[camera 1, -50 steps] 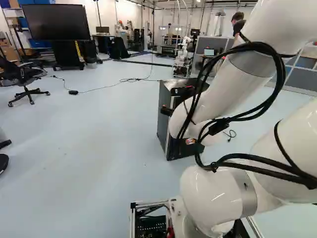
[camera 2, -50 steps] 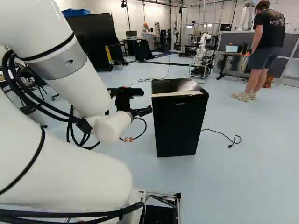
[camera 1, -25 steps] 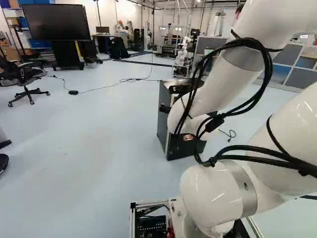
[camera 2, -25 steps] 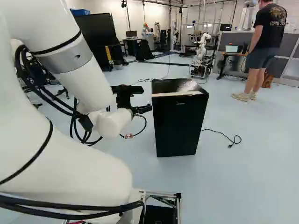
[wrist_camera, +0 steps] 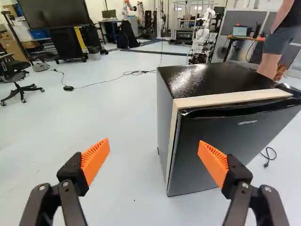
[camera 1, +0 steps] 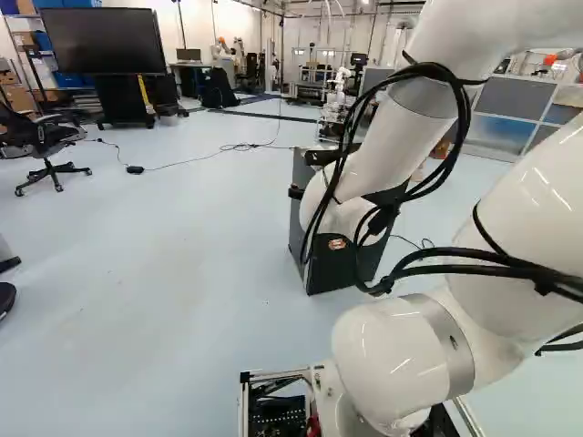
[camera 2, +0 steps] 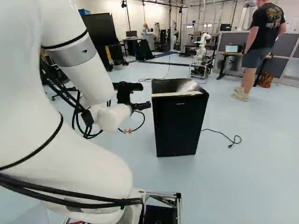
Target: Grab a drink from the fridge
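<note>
Arm (camera 2: 84, 70) and hand (wrist_camera: 154, 148) have shifted; the base has kept its place and so has the fridge (wrist_camera: 240, 143). In the right base view the hand sits about as high as a second ago, beside the fridge's near top edge. It's released: the orange pads (wrist_camera: 95, 159) stand wide apart with nothing between them. I'd call this lining up for the door (wrist_camera: 211, 157), which looks closed, so the task is barely begun; next the hand likely has to reach the door's edge, and coming in crooked could shove the whole fridge.

The drink is out of sight, presumably behind that door. In the left base view the arm covers much of the fridge's front and most of the hand. The wrist view cuts off the door's far upper corner, and the dark piece (wrist_camera: 289, 89) there is hard to make out. I can't tell where the door offers a good hold.
</note>
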Controlling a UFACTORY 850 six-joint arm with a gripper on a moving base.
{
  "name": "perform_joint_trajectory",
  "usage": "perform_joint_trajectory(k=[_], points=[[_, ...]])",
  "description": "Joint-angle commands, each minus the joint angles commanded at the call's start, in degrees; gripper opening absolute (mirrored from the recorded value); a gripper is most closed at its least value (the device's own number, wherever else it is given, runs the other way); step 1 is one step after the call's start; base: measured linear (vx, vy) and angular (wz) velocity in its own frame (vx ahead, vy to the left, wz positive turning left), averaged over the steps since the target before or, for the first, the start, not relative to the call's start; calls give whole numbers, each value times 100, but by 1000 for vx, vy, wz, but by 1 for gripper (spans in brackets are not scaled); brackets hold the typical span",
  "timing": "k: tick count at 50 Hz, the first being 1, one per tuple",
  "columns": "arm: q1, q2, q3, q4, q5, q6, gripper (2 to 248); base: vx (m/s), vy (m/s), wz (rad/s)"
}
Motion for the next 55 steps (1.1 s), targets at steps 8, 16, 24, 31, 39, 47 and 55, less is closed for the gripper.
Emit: perform_joint_trajectory(k=[8,16,24,31,39,47,55], points=[[140,-159,-151,178,39,0,247,0,0,0],[284,-307,-294,367,94,0,247,0,0,0],[433,-427,-412,574,171,0,247,0,0,0],[562,-574,-511,763,242,0,247,0,0,0],[708,-798,-627,987,326,0,247,0,0,0],[855,-1015,-729,1211,448,0,247,0,0,0],[1010,-1212,-810,1442,598,0,247,0,0,0]])
